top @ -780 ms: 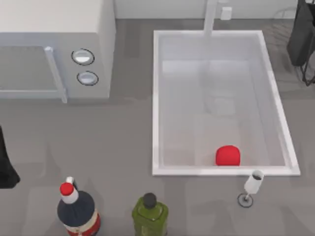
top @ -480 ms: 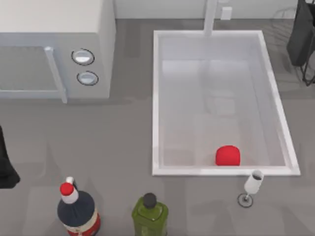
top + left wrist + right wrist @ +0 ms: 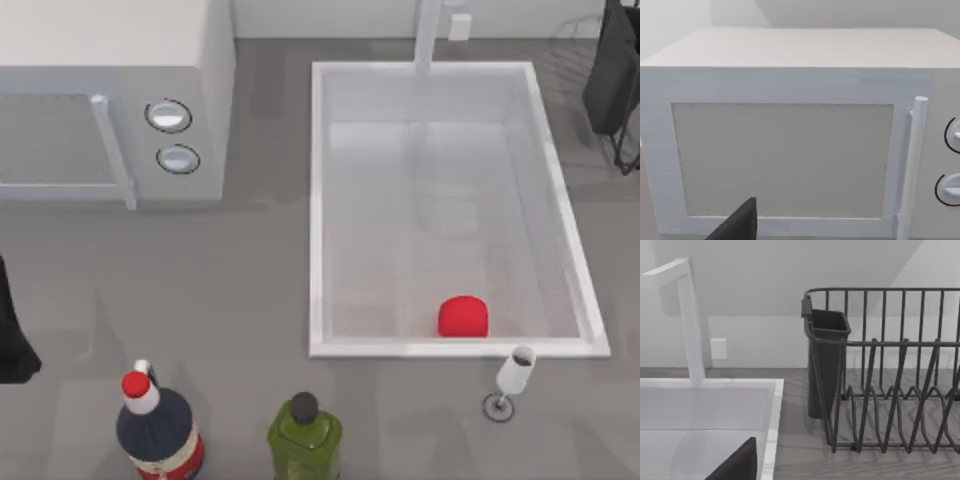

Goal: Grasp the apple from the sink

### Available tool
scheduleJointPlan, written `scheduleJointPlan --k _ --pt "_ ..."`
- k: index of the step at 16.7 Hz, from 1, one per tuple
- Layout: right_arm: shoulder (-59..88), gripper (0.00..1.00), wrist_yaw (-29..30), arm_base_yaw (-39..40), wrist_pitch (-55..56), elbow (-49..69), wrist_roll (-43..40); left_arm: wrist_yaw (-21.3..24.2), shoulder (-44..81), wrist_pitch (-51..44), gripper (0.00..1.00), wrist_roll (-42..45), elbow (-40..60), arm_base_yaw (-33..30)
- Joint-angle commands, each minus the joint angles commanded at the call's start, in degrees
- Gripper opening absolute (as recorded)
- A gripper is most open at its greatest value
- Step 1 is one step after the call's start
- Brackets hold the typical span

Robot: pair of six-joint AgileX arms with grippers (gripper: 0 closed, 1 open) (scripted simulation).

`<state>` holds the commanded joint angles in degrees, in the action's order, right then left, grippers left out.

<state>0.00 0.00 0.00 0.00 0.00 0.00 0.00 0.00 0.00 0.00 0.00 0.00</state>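
Apple point(image 3: 463, 317): it sits on the floor of the sink point(image 3: 318, 200), in the near part, close to the front wall and a little right of the middle. It rests on its flattish base with the rounded side up; its wider axis runs left to right along that wall.

The table point(image 3: 250, 280) is grey and matte, with a pale wall behind it. The microwave point(image 3: 110, 60) takes up the far left, door and two knobs facing the near edge. The sink fills the centre right, its long axis running front to back, with the faucet point(image 3: 428, 35) at the far rim. A dark dish rack point(image 3: 890, 370) stands at the far right.

Along the near edge stand a blue bottle point(image 3: 158, 430), a green bottle point(image 3: 304, 435) and a wine glass point(image 3: 512, 378) just beside the sink's front rim.

The left arm point(image 3: 12, 330) is parked at the left edge; the right arm point(image 3: 615, 70) hangs at the far right. I cannot tell how either arm's jaws stand.
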Motion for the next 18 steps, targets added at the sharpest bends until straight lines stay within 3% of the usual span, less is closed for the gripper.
scheduleJointPlan --k 12,18 --pt "0.57 1.0 0.0 0.17 -0.36 0.53 0.17 0.0 0.0 0.0 1.0 0.0 0.0 0.0" --pt "16.76 1.0 0.02 4.42 -9.54 14.04 4.58 0.0 0.0 0.0 1.0 0.0 0.0 0.0"
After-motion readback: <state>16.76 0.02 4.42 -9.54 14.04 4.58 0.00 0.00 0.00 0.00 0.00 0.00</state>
